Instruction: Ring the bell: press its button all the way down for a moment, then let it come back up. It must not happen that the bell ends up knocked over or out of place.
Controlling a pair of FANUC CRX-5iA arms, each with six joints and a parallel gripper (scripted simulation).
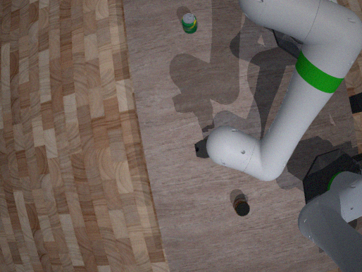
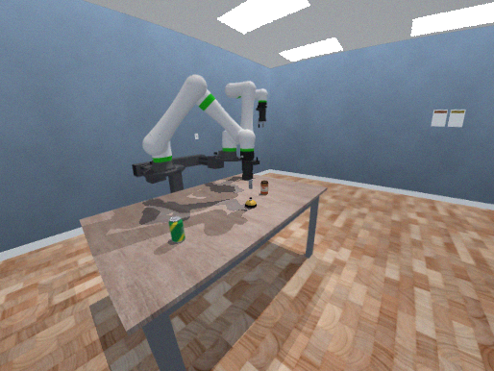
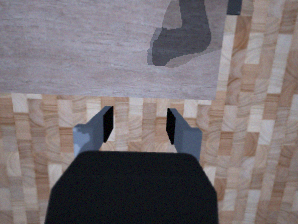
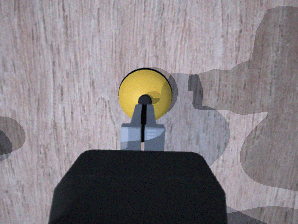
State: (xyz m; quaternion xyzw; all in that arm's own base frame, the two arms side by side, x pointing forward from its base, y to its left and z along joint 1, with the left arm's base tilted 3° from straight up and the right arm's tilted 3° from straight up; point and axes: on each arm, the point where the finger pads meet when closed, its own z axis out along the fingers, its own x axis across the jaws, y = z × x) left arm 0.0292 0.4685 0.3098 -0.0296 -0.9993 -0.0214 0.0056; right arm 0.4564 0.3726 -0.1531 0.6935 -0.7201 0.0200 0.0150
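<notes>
exterior view: can see the bell [image 2: 251, 205] [image 4: 137, 87] sitting upright on the table [image 1: 183, 229] [image 2: 144, 269] [image 3: 75, 50] [image 4: 50, 50], between the can [image 1: 189, 23] [image 2: 177, 230] and the jar [image 1: 241, 208] [image 2: 264, 187], way closer to the jar. got the right gripper [image 2: 250, 184] [image 4: 144, 115] shut on nothing and pointed down over the bell, with a visible gap above the button [image 2: 250, 198] [image 4: 144, 99], so not pressing it. got the left gripper [image 2: 260, 125] [image 3: 140, 118] wide open with nothing in it, hanging high, well apart from the bell. can't spot the bell from the top, just the right arm [image 1: 292, 113] reaching across there.
</notes>
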